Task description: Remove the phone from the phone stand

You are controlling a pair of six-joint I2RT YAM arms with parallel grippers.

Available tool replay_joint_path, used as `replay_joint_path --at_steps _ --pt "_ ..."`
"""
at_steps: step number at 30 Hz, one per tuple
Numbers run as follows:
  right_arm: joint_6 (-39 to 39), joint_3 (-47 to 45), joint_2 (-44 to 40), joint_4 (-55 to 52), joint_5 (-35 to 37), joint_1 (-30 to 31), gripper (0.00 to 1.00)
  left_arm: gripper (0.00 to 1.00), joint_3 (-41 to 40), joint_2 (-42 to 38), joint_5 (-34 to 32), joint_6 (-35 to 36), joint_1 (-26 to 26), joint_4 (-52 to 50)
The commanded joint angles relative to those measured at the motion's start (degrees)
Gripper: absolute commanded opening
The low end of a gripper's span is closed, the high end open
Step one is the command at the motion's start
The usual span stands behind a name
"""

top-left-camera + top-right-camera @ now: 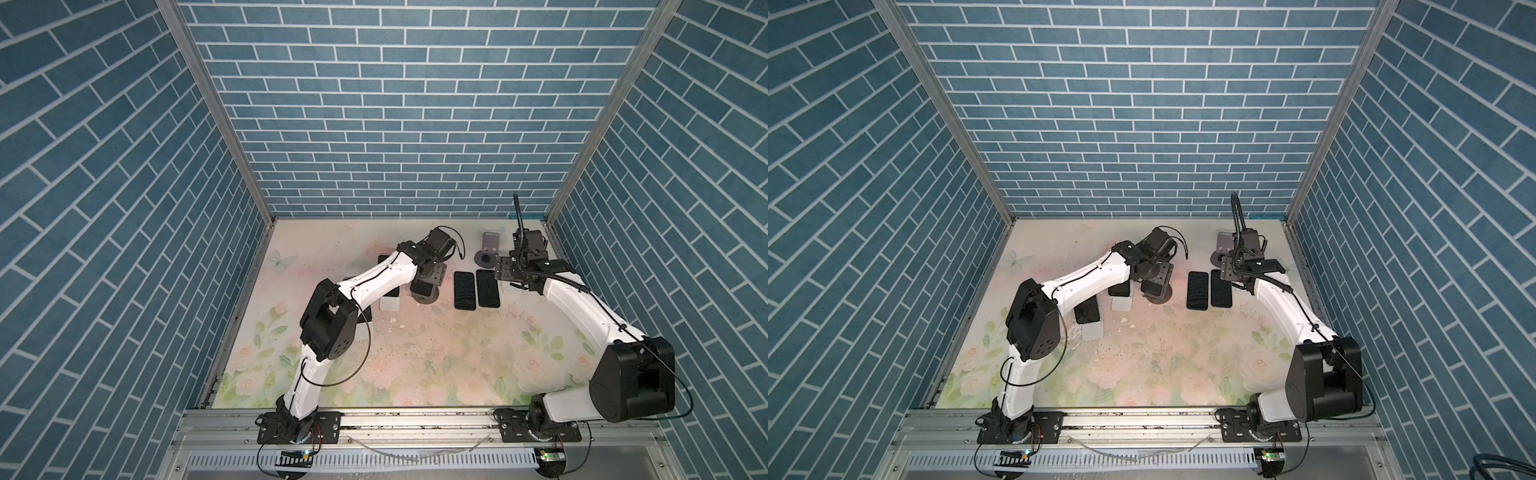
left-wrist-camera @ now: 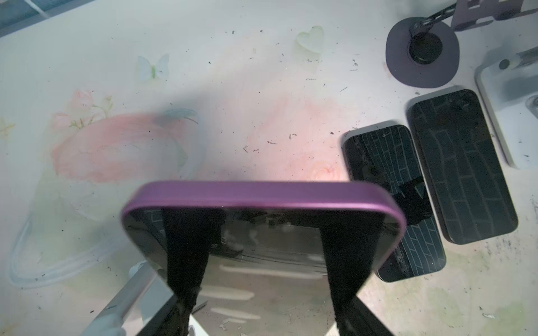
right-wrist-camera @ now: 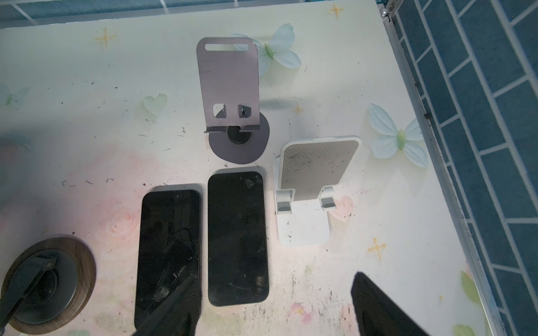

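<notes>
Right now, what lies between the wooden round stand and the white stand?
Two dark phones, flat and side by side; the right wrist view shows them between the wooden round stand and the white stand.

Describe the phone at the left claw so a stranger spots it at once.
On the floral table, find the two black phones lying flat side by side. Beside them, the left claw grips a phone above a round wooden base. Its purple rim sets it apart from those all-black neighbours.

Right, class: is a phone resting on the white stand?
No: the right wrist view shows the white stand bare, with the nearest dark phone flat on the table.
</notes>
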Motion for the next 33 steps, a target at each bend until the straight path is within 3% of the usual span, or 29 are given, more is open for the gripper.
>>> replay_joint_path --at_steps 1,33 --pt "-1.0 0.7 0.3 0.2 -0.3 0.1 0.82 0.52 0.1 -2.8 -1.4 1.3 -0.6 0.4" --pt "0.6 6.9 -3.2 -7.1 -2.5 0.0 0.83 0.52 -5.8 -6.5 0.4 1.3 -12.2 -4.9"
